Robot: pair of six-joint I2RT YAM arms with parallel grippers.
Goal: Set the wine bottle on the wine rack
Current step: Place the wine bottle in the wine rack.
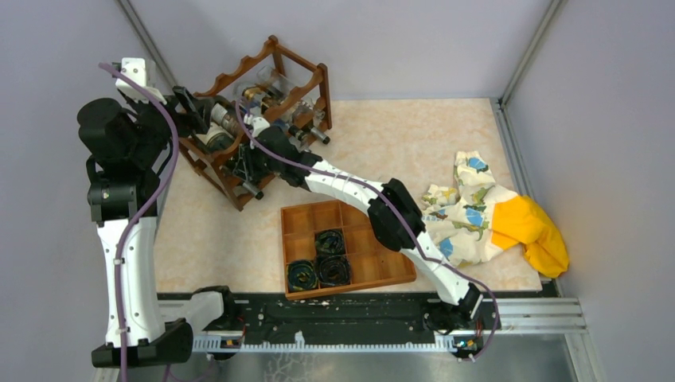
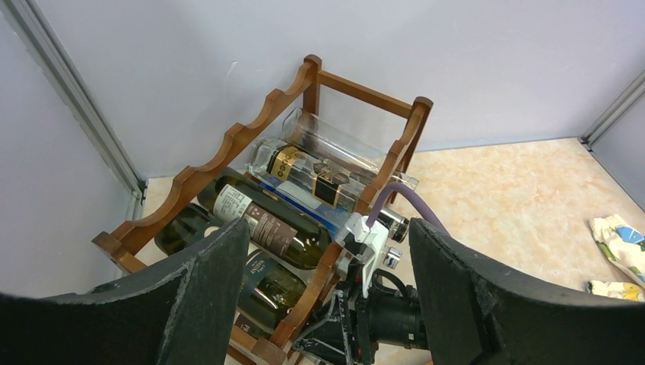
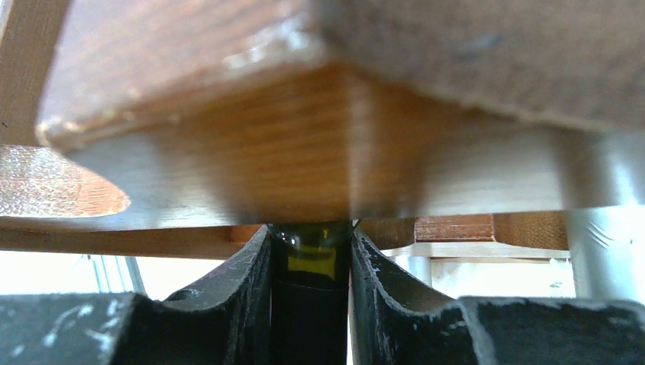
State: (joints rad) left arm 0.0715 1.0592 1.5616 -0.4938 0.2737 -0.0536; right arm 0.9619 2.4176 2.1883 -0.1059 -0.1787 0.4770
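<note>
The dark reddish-brown wine rack stands at the back left and holds several bottles lying down. In the left wrist view I see a clear bottle on top and dark green bottles below. My right gripper is at the rack's front, low down, shut on the neck of a dark green wine bottle; the rack's wood fills the view just above it. That bottle's body, with a dark blue label, lies in the lower tier. My left gripper hangs open and empty above the rack.
A flat orange-brown compartment tray with dark rolled items sits in the middle front. A patterned cloth and a yellow cloth lie at the right. Grey walls close in behind and beside the rack.
</note>
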